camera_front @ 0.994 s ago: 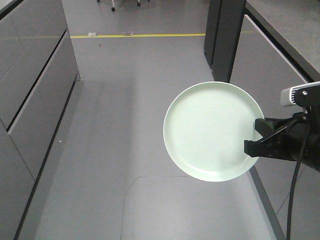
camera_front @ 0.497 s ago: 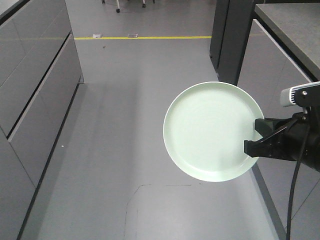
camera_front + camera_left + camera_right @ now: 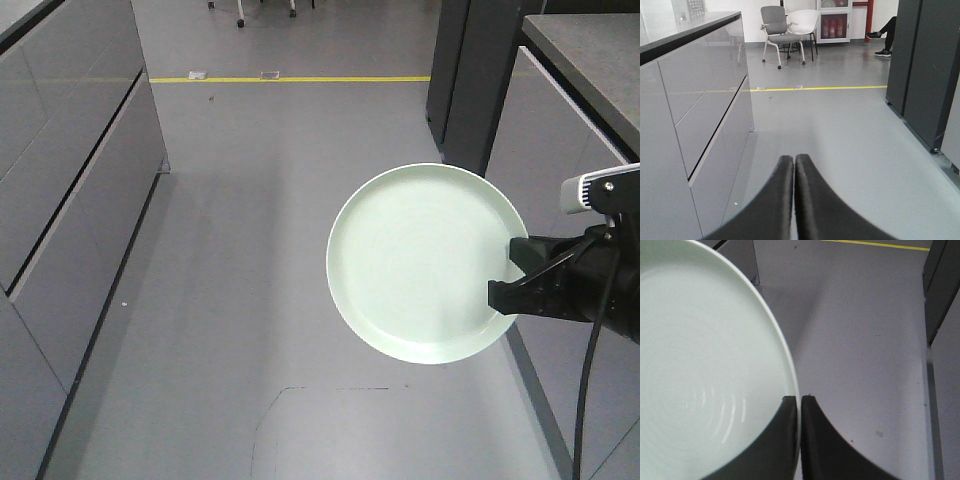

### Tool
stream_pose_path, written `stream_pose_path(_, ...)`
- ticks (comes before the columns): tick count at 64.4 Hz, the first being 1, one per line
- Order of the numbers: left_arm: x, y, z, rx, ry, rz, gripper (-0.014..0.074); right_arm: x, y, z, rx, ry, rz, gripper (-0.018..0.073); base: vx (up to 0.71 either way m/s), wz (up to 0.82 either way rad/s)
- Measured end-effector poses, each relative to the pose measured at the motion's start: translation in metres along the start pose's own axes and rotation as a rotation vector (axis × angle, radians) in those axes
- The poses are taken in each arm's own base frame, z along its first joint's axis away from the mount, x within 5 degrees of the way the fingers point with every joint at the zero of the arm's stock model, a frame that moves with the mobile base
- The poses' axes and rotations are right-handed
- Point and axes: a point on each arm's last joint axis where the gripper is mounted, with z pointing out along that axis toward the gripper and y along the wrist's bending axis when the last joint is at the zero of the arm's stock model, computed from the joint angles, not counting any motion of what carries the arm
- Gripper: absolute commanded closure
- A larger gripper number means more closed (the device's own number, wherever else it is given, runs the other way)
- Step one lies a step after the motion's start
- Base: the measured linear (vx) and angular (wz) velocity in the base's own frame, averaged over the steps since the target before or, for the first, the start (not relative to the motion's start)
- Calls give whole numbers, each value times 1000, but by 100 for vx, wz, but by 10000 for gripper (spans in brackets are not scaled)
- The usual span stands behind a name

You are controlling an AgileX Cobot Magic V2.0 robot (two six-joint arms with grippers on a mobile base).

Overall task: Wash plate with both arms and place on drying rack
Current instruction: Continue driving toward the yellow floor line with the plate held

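**A:** Left arm pose?

**B:** Only its own wrist view shows it. The left gripper [image 3: 794, 162] sits low and points along the floor [image 3: 840, 130] of the aisle. Its tips are pressed together with nothing between them. A grey drawer cabinet [image 3: 690, 110] is on its left and a dark cabinet [image 3: 925, 70] on its right. Some chairs [image 3: 785, 25] stand past the yellow line [image 3: 815, 88].

**A:** Where's the plate?

**B:** The plate [image 3: 420, 262] is in the air over the floor, right of centre in the front view, with its face turned up toward the camera. The right gripper [image 3: 507, 278] reaches in from the right edge and is clamped on the plate's right rim. In the right wrist view the two fingers [image 3: 782, 445] are closed, with the rim running down the slit between them.

**A:** Anything cut off or unclear?

**B:**
- **Left arm:** only the fingertips show.
- **Right arm:** it runs out of frame at the right. Only the gripper body, the white-grey camera module [image 3: 598, 190] and a black cable [image 3: 590, 390] hanging down are visible.
- **Right wrist view:** it crops the plate at the left and bottom.
- **Grip:** I can't tell how deep the rim sits in it.
- **Counter:** the one at far right [image 3: 590, 60] is only partly in view.
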Motion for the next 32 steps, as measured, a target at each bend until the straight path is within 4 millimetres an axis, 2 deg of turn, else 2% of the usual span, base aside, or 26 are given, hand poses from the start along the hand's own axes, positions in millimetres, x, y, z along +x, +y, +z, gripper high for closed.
stream_pose_path(32, 0, 0, 0, 0, 0, 0, 601, 0, 0, 0, 0, -1, 0, 568, 14, 2)
